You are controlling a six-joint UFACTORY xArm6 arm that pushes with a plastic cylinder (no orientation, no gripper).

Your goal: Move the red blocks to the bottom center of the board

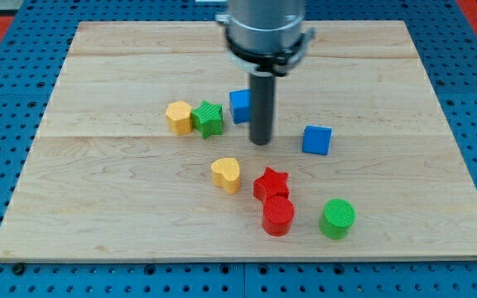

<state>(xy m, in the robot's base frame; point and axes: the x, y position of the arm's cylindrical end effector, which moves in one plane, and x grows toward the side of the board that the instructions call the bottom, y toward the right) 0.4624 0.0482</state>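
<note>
My tip [260, 141] stands on the wooden board [98, 207] a little above the middle of it, and it holds nothing, because it is only a plain dark rod that touches no block at its lower end. The rod passes just in front of a blue cube [239, 106], which is partly hidden behind it on the view's left side. A second blue cube [317, 139] lies near the tip on the view's right, but apart from it.

The two red blocks are below the tip, toward the view's bottom and close to the center line of the board. The red star [271, 184] is the upper one, and the red cylinder [277, 215] sits just under it (they seem to touch each other). Just beside the star on the view's left is a yellow heart [227, 174]. A green cylinder [337, 218] stands near the red cylinder on the view's right.

On the view's left of the tip there is a yellow block [179, 117], its shape not clear, touching a green star [209, 118]
</note>
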